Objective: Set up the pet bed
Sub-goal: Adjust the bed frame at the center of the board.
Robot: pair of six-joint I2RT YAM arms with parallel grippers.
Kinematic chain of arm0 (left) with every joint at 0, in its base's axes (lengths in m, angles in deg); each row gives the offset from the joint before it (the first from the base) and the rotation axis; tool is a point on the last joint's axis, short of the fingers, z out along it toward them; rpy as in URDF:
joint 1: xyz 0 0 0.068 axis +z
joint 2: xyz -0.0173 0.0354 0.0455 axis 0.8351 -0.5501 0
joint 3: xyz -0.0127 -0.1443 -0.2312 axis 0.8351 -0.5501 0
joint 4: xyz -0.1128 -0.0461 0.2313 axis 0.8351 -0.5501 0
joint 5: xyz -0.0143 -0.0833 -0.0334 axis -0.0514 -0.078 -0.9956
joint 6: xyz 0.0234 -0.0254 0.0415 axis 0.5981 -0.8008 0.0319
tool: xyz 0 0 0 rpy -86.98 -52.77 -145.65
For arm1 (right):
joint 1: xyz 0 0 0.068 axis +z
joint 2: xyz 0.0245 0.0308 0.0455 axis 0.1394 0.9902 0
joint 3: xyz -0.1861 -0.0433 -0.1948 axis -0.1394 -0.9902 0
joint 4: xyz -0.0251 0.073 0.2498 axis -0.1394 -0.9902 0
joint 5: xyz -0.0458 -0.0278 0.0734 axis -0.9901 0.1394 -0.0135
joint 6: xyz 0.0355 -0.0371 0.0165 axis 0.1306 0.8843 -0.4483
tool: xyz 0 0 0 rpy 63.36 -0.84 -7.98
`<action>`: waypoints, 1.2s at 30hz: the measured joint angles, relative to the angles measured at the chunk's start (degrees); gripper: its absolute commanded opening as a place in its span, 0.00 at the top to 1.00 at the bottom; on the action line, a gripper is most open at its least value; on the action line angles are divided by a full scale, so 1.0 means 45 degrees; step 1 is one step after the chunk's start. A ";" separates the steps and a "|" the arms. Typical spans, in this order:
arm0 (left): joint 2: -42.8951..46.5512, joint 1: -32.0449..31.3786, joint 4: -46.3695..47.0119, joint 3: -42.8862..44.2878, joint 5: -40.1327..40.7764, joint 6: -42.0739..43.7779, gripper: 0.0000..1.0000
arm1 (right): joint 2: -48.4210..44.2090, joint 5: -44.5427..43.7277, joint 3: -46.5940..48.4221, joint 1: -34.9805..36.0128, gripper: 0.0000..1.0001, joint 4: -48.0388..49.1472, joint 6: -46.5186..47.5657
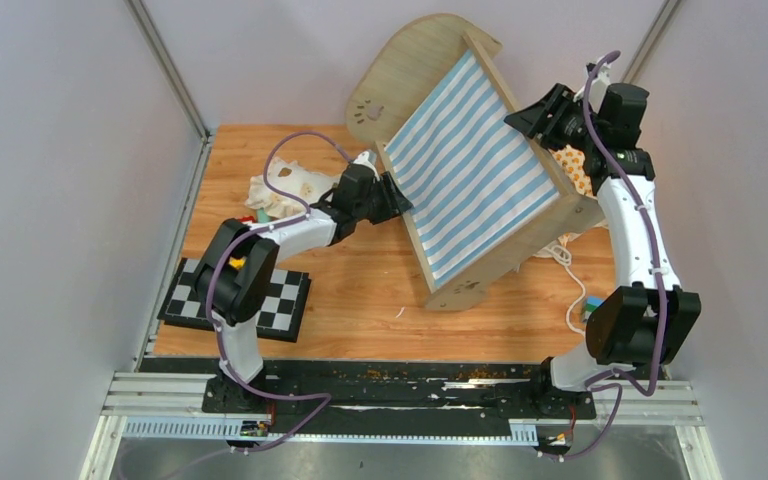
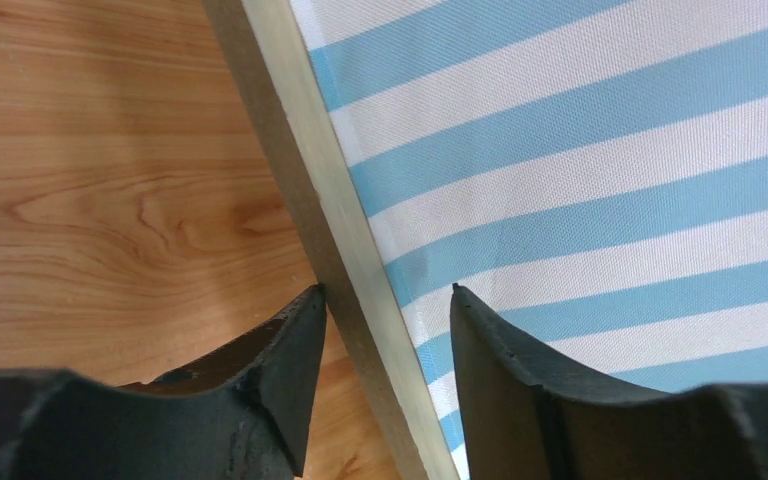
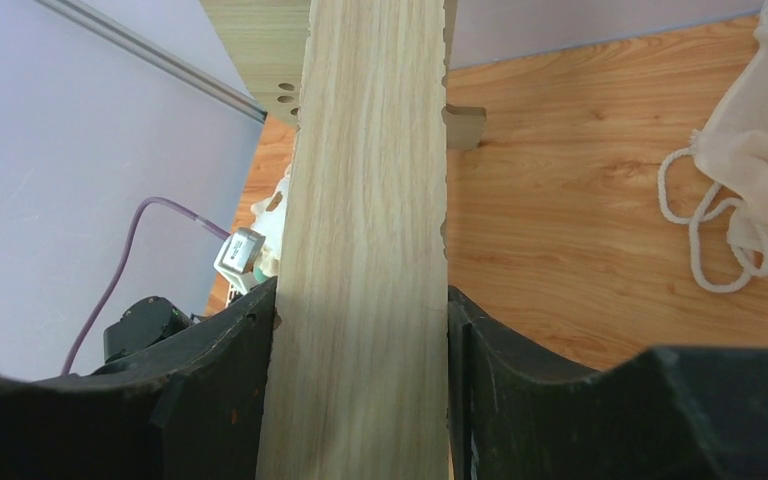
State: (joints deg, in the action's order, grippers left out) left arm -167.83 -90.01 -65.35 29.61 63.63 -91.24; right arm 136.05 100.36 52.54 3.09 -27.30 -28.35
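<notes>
Gripping one wooden side, the right pincer [image 3: 360, 310] holds the pet bed [image 1: 470, 170]. The left pincer [image 2: 388, 292], open around the other side, should squeeze firmly before any move.

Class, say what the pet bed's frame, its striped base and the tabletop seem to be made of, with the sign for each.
Pet bed's frame: pale matte wood, long grain lines; solid or veneered, unclear. Striped base: woven cloth, fine weave shows. Tabletop: orange-brown wood or wood-look laminate, swirling grain, slight sheen.

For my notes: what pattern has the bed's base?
Blue-white stripes on the bed's base; left wrist view best.
</notes>
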 measured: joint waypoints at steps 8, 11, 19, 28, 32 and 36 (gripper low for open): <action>-0.0321 0.0141 0.0063 -0.0010 0.0233 -0.0544 0.65 | -0.0126 -0.0107 -0.0345 -0.0121 1.00 0.0272 0.0015; -0.0461 0.0141 0.0384 -0.0175 0.0321 -0.0636 0.68 | -0.0311 -0.0321 -0.0719 -0.0121 1.00 0.0423 0.0015; -0.0306 0.0219 0.0719 -0.0457 0.0452 -0.0651 1.00 | -0.0680 -0.0622 -0.1559 -0.0199 1.00 0.0835 0.0000; 0.1506 0.0675 -0.1384 -0.0967 0.2283 0.0787 1.00 | -0.0753 -0.1112 -0.3288 0.0019 1.00 0.1190 0.0223; 0.2521 0.1375 -0.2161 -0.1496 0.3206 0.1379 1.00 | -0.0058 -0.1268 -0.4206 0.0753 1.00 0.0831 0.0612; 0.2992 0.1943 -0.2560 -0.1749 0.3915 0.2089 1.00 | 0.0918 -0.1593 -0.4935 0.1637 1.00 0.0175 0.1035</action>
State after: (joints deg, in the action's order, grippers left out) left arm -154.36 -81.27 -76.87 21.74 81.25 -81.84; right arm 140.18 93.19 30.34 10.45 -26.51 -23.69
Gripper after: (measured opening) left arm 0.256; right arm 0.516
